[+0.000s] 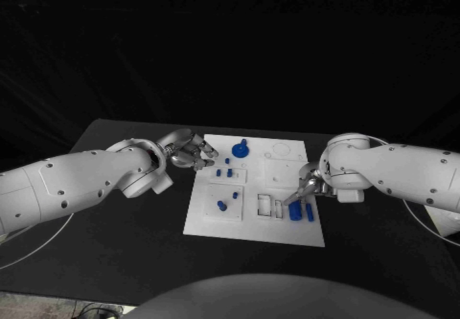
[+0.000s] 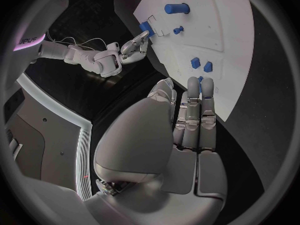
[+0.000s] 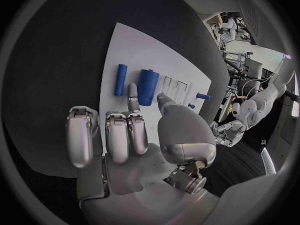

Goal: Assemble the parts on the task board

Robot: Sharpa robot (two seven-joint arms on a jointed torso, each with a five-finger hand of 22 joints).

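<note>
1. While hovering at the task board edge, kept left hand fingers straight and together, grasping nothing
2. Pointed right hand fingers at the thick blue cylinder, nothing grasped; thin blue rod just beside it

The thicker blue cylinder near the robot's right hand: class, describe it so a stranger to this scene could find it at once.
Start at the white task board in the middle of the black table. Go to its near right corner, just below the right hand. Two blue cylinders lie side by side there; the thicker blue cylinder is the stouter, darker one, nearer the board's middle than the slim blue cylinder.
</note>
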